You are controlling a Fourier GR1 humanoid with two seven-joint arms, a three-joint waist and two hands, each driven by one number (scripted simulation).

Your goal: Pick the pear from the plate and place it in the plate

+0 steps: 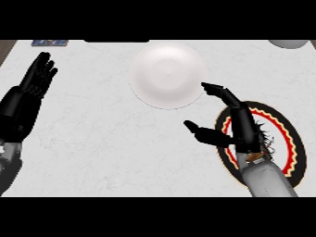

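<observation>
White marbled bench (pixel 85 139): right hand (pixel 232 132), fingers open and holding nothing, hovers over patterned plate (pixel 293 139) at 4 o'clock; white plate (pixel 167 74) at 12; left hand (pixel 34 88) open at 9.

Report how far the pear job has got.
Done: nothing that shows; the white plate is bare. In hand: the right hand hangs open over the patterned plate, holding nothing. The pear cannot be made out; the forearm hides much of that plate. The left hand rests open at the left edge. Left: grasp, carry and place.
</observation>
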